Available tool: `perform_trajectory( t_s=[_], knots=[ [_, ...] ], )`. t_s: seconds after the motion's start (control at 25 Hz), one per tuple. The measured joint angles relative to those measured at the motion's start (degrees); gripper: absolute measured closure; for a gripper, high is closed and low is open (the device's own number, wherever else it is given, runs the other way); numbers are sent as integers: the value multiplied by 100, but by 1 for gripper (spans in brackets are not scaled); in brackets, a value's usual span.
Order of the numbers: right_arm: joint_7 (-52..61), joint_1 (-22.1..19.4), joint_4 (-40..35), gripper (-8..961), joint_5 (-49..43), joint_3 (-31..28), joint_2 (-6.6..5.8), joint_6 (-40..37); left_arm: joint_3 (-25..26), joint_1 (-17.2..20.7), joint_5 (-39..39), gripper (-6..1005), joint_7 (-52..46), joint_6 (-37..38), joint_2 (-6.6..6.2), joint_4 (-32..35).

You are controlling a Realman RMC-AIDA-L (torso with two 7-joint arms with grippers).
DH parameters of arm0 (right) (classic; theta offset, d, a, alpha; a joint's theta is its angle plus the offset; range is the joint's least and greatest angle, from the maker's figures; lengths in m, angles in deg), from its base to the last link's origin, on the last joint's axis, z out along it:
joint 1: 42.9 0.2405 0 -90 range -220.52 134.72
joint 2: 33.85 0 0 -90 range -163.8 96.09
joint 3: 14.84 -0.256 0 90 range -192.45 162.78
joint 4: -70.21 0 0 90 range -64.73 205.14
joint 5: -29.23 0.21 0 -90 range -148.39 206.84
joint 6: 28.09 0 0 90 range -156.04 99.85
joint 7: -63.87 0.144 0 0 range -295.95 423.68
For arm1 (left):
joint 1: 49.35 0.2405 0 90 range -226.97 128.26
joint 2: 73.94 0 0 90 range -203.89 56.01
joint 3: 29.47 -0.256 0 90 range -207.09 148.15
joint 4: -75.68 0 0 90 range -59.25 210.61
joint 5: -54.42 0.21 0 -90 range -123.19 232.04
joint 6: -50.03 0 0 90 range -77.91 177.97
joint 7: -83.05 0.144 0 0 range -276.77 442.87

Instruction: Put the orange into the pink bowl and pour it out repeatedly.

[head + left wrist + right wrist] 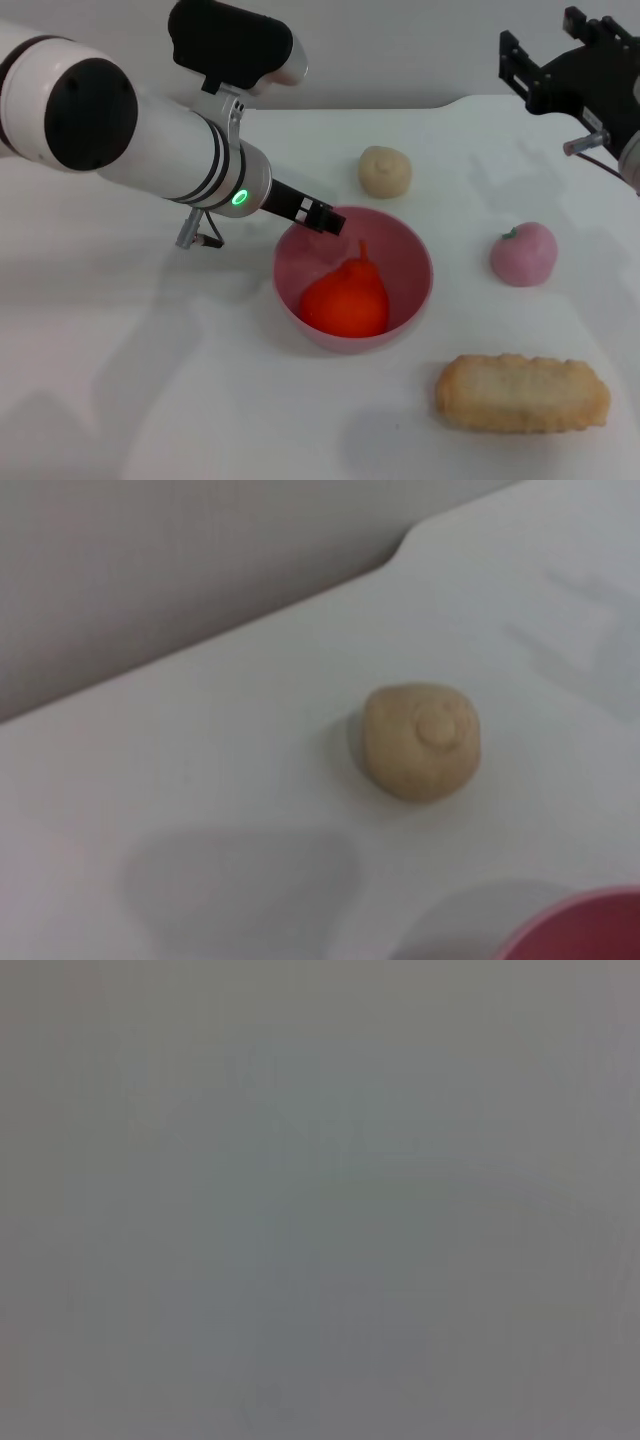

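Note:
The orange [345, 298] lies inside the pink bowl [410, 250], which stands upright on the white table in the middle of the head view. My left gripper [322, 217] reaches in from the left, and its dark fingers are about half open at the bowl's far-left rim. A bit of that rim [590, 930] shows in the left wrist view. My right gripper [520, 70] hangs parked and empty above the table's far right corner, with its jaws apart. The right wrist view shows only a blank grey surface.
A small beige bun [385, 171] sits just behind the bowl and also shows in the left wrist view [420, 742]. A pink fruit with a green stem [524, 253] lies to the bowl's right. A long bread loaf [522, 393] lies at the front right.

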Motion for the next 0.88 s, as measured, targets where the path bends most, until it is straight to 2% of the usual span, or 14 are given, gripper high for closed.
perform_trajectory(
  t_s=[0.16, 0.44, 0.52, 0.72, 0.88],
  knots=[
    [0, -10, -57, 259, 0, 2, -1, 58, 5, -9, -21, 456, 76, 71, 1, 12],
    [-21, -49, -294, 241, -2, -79, 0, 306, 100, -28, 5, 191, 167, 164, -18, 232],
    [-21, -57, -365, 236, -2, -140, 0, 455, 107, -24, 3, 191, 182, 144, -21, 292],
    [-8, -123, -451, 223, -1, -225, 15, 453, 183, 127, 118, 191, 237, 28, -45, 927],
    [-10, -284, -434, 215, -3, -167, 38, -145, 338, 227, 373, 191, 277, 59, -47, 1220]
  ],
)
